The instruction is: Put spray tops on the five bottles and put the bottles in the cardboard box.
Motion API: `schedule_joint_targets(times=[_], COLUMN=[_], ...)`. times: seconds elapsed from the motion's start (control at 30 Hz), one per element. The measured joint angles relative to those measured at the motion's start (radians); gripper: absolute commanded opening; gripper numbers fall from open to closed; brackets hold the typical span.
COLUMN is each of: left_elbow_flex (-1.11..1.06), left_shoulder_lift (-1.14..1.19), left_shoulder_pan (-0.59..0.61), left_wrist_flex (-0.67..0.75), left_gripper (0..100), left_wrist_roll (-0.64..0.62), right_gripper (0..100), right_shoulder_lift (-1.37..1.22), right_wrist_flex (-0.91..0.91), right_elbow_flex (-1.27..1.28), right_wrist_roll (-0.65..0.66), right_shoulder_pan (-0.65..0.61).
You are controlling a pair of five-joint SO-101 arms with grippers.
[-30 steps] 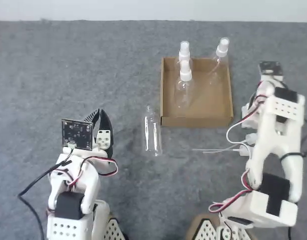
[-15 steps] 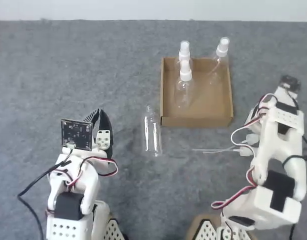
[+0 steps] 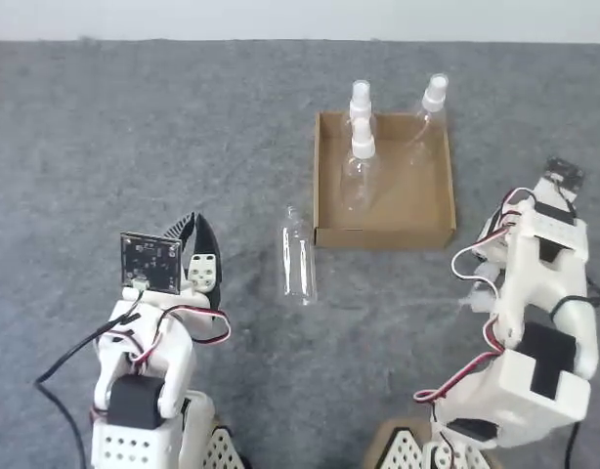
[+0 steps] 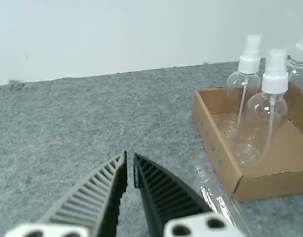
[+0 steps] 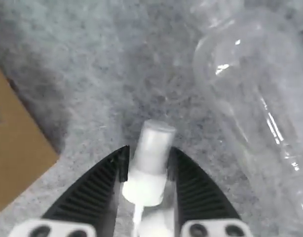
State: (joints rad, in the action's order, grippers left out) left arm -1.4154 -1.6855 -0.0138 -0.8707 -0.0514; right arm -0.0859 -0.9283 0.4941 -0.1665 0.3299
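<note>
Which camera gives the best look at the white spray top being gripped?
The right wrist view: the spray top sits close up between the fingers of the right gripper. The high view catches at most a pale bit beside that arm.

A grey, felt-like cover lay over the whole counter (image 3: 134, 127), its nap coarse and speckled. Along the far edge rose a plain white wall (image 4: 117, 29), bare and evenly lit.
</note>
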Motion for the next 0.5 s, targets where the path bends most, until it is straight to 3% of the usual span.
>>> schedule_joint_targets(times=[0.23, 0.5], left_elbow_flex=[0.000, 0.000], left_shoulder_lift=[0.000, 0.000], left_shoulder_pan=[0.002, 0.002], left_wrist_flex=[0.000, 0.000], left_gripper=[1, 1], left_wrist_roll=[0.000, 0.000], right_gripper=[5.2, 5.1], right_shoulder_lift=[0.000, 0.000], right_wrist_flex=[-0.014, -0.232], right_elbow_flex=[-0.006, -0.245], right_wrist_roll=[0.006, 0.008], right_shoulder_pan=[0.000, 0.000])
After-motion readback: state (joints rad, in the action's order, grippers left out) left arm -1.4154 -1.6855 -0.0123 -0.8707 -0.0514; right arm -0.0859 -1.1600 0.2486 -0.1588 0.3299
